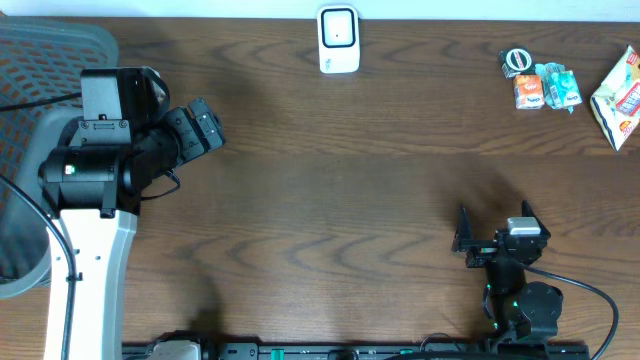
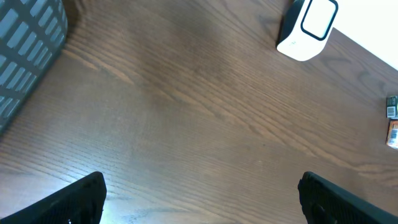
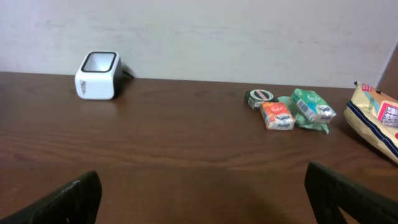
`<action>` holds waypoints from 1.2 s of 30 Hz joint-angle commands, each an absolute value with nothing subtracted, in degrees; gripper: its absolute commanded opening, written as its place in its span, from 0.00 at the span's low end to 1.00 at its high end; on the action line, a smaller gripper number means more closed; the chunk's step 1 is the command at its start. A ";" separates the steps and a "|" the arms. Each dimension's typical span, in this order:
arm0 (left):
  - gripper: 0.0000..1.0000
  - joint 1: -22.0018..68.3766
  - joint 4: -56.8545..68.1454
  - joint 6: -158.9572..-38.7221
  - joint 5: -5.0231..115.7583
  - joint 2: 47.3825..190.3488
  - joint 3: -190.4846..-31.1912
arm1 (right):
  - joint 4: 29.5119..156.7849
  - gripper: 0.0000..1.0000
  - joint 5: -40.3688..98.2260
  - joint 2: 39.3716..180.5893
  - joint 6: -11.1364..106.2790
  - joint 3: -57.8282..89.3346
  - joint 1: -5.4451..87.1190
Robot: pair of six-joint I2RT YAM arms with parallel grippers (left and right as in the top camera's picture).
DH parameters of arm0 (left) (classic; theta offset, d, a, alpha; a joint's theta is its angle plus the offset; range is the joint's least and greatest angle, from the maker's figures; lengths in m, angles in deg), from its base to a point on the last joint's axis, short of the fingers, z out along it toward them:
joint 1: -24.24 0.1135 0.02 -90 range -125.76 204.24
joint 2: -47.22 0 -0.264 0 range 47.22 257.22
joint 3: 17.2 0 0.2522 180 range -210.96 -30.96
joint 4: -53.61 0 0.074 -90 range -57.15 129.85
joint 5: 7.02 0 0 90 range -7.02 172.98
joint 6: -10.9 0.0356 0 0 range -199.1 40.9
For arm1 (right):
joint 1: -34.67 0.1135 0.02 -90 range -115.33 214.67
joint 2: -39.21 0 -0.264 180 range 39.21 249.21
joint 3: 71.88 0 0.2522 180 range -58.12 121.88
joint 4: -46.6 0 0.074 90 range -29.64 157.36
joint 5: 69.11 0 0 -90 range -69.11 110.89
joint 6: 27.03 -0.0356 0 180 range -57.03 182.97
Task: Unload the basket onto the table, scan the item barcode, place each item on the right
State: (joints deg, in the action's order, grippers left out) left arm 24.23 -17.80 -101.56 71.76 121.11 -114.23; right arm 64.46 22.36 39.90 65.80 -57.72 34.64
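Left gripper (image 1: 205, 122) has its jaws spread wide with nothing between them, and it sits well left of the scanner (image 1: 339, 38), a bit closer to the robot's side. Right gripper (image 1: 494, 212) is the same deal, jaws apart and empty, down at the near side of the table (image 1: 300, 200), off to the scanner's right.

The scanner is a little white box with a black-rimmed window, standing at the far edge. Your candidates for scanning are all bunched well right of the scanner along that same edge. You've got a small dark box with a green-and-white label and an orange packet (image 1: 529, 92) right up against a crinkly green packet (image 1: 562, 88). Farther right is a yellow snack bag (image 1: 620, 100) with red and white print. Can't make out a barcode on any of them from these views.
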 commanded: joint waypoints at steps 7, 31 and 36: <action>0.98 24.49 -17.82 -101.19 72.13 121.06 -114.44 | 64.99 0.99 21.62 39.50 65.08 -57.83 35.14; 0.98 24.49 -17.82 -101.19 72.13 121.06 -114.44 | 64.81 0.99 21.44 39.50 63.00 -57.83 35.10; 0.98 24.49 -17.82 -101.19 72.13 121.06 -114.44 | 64.79 0.99 21.44 39.50 63.00 -57.83 35.10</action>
